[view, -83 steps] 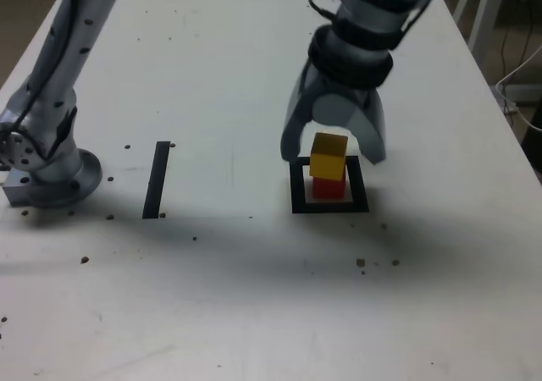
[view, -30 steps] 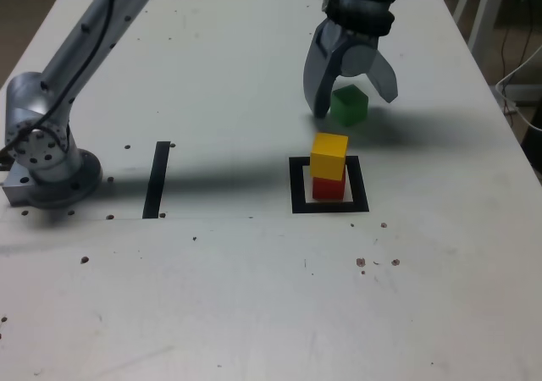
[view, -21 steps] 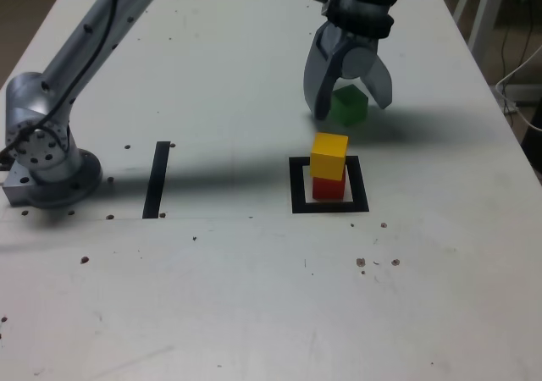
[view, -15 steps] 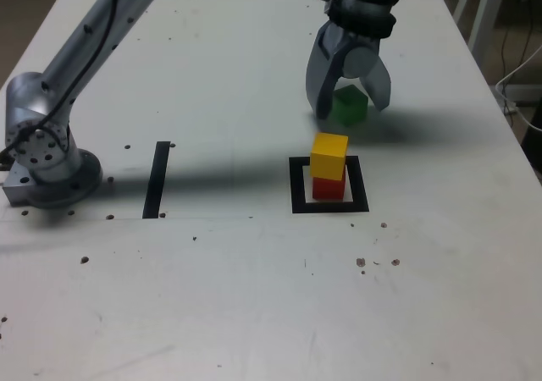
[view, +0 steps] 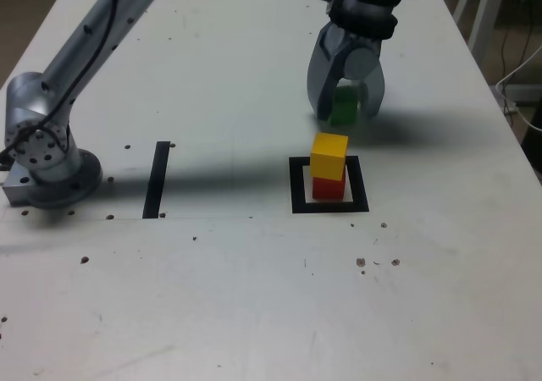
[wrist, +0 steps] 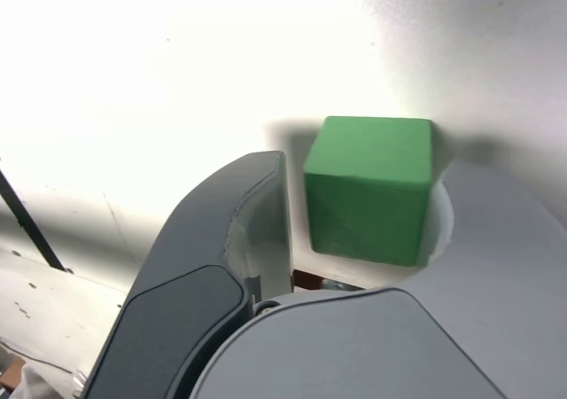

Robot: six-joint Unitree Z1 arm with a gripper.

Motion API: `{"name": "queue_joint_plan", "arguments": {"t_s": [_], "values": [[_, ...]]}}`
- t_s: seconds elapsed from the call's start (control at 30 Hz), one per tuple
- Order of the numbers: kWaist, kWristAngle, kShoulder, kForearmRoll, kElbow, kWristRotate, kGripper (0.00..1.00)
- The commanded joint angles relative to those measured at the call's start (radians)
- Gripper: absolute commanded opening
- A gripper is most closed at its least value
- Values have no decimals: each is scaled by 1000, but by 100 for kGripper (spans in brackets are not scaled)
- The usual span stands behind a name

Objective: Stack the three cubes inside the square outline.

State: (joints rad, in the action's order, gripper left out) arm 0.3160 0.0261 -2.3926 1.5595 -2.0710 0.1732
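White bench [view: 212,296], grey pincer [view: 347,113] straddling the green cube [wrist: 368,195] behind the black square [view: 298,186]. Jaws were partly spread, gap showing on one side, so no proper pinch imo. Best bet was centring, squeezing gently, then lifting straight up, well clear of the yellow cube [view: 329,156] sitting on the red cube [view: 329,188]. Versus the earlier frame, jaws had narrowed and green had twisted round.

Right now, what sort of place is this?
Likely a robotics lab or test bench: a robot arm over a white table, with a taped black square and coloured cubes.
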Motion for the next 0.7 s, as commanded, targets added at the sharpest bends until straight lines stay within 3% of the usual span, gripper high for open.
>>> {"name": "queue_joint_plan", "arguments": {"t_s": [0.0,0.67], "values": [[-5,-2,1,17,-3,2,29],[-75,-76,109,32,29,32,29]]}}
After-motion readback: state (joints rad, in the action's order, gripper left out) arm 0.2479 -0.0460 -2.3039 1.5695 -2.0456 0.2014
